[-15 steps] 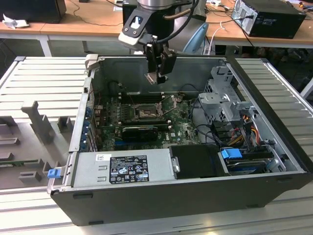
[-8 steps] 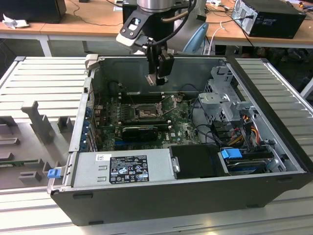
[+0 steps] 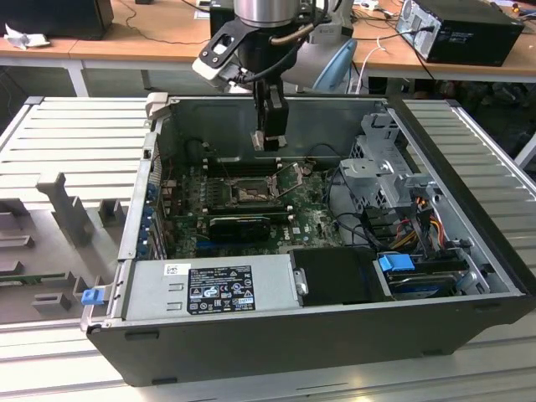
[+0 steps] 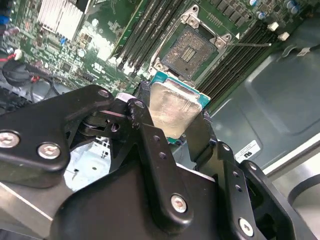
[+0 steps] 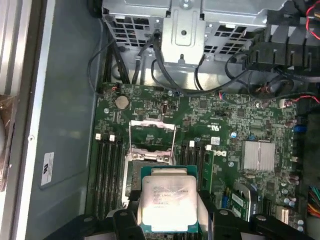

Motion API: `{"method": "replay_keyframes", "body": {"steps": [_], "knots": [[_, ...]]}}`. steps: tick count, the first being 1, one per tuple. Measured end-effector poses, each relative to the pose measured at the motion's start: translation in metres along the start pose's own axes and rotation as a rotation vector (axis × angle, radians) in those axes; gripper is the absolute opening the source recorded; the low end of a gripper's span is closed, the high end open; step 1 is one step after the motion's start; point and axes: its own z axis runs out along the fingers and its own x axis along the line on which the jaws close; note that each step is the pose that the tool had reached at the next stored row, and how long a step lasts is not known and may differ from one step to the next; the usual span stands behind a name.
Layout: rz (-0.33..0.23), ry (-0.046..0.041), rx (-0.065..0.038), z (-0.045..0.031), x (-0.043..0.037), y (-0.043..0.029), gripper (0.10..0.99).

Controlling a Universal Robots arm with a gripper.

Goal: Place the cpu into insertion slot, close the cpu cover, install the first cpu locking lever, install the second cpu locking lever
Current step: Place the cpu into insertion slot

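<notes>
— What sits on the grey ribbed surface (image 3: 50, 142)?
— An open computer case (image 3: 335, 335). The tool (image 3: 270, 144) hangs above the insertion slot (image 3: 249, 194), clamped on the cpu (image 4: 172, 107) by its edges.
— Touching the slot?
— No, the cpu is above it, apart.

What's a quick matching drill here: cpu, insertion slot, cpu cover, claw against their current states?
Things:
1. cpu
2. insertion slot
3. cpu cover
4. claw

States:
A. swung open, off the socket
B. shut on the chip
C. gripped above the green board
D. empty and uncovered

Pairs: 1-C, 2-D, 3-A, 4-B
</notes>
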Motion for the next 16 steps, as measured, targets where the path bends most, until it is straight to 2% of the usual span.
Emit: {"method": "replay_keyframes", "body": {"steps": [4,8,10,13,16], "knots": [[0.017,-0.0010,0.006,0.0055,-0.0001,-0.0005,0.529],[0.020,-0.0012,0.008,0.0110,-0.0002,-0.0010,0.529],[0.027,-0.0013,0.013,0.0189,-0.0003,-0.0016,0.529],[0.032,-0.0030,0.014,0.0283,-0.0005,-0.0026,0.529],[0.033,-0.0001,0.014,0.0330,-0.0006,-0.0031,0.529]]}}
